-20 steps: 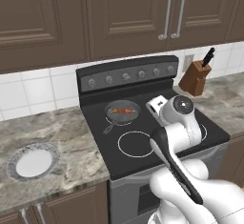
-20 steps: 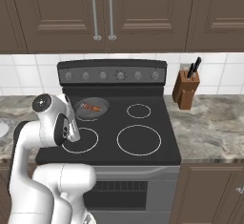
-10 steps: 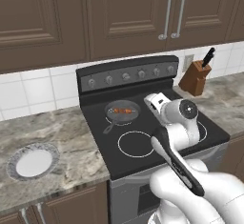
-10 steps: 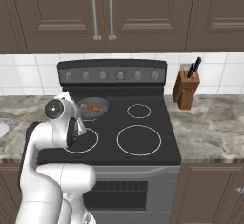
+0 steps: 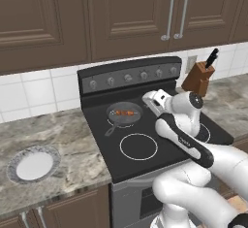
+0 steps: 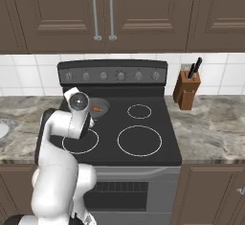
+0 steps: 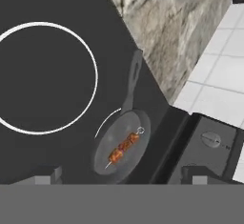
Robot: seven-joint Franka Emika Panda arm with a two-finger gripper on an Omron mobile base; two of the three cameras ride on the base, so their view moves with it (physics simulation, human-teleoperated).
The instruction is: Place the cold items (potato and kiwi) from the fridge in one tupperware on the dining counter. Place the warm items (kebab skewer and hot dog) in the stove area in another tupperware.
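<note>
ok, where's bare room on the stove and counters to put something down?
Free: the three bare ringed burners of the black glass stovetop, and the marble counter between stove and grey-rimmed white plate. Right of the stove, the counter in front of the brown wooden knife block is bare too. Crowded: back-left burner, taken by the dark skillet holding the kebab skewer, with the arm above it.

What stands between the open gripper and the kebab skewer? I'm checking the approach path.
Nothing: in the hand view the gripper hangs open above the grey frying pan, the orange-brown kebab skewer lying uncovered inside.

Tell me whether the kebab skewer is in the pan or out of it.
In. The kebab skewer lies flat inside the pan on the stove's back burner, untouched; the open gripper hovers above it.
</note>
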